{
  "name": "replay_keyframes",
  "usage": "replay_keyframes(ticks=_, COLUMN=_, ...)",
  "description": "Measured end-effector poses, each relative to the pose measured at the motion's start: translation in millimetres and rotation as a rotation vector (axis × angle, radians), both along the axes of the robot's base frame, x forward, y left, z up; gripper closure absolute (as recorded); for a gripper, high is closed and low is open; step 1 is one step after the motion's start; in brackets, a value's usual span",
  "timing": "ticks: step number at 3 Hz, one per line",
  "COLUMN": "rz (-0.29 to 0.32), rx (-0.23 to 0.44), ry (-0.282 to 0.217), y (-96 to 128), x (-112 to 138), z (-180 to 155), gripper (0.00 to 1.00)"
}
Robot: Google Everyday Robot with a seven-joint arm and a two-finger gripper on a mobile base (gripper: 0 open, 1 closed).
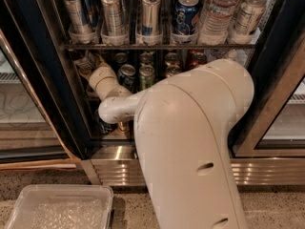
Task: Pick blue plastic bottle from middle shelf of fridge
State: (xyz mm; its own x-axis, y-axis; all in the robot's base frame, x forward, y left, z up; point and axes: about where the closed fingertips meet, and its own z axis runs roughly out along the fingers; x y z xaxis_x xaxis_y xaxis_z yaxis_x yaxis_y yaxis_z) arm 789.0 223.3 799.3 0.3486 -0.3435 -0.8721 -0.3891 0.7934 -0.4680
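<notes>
Blue can [127, 74] stands just right of the gripper [93, 67] at the blue plastic bottle [84, 61]; its grip we cannot tell. Withdrawing might topple that can.

Warm light is falling from above and in front, brightening the pale arm [190, 142] and glinting off the silver cans [114, 11]. The fridge [52, 56] interior is lying dim; the hand [88, 63] is sitting in shadow at the left, just under the upper rack [157, 46]. Soft glare is streaking the steel base plate [267, 168].
</notes>
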Motion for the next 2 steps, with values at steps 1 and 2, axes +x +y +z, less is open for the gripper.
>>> replay_keyframes(ticks=1, rz=0.000, rx=0.000, ry=0.000, y=-1.3, x=-0.1, z=-2.6, gripper=1.00)
replay_keyframes(ticks=2, rz=-0.018, rx=0.011, ry=-0.007, y=-10.4, x=-5.8, z=1.2, gripper=1.00)
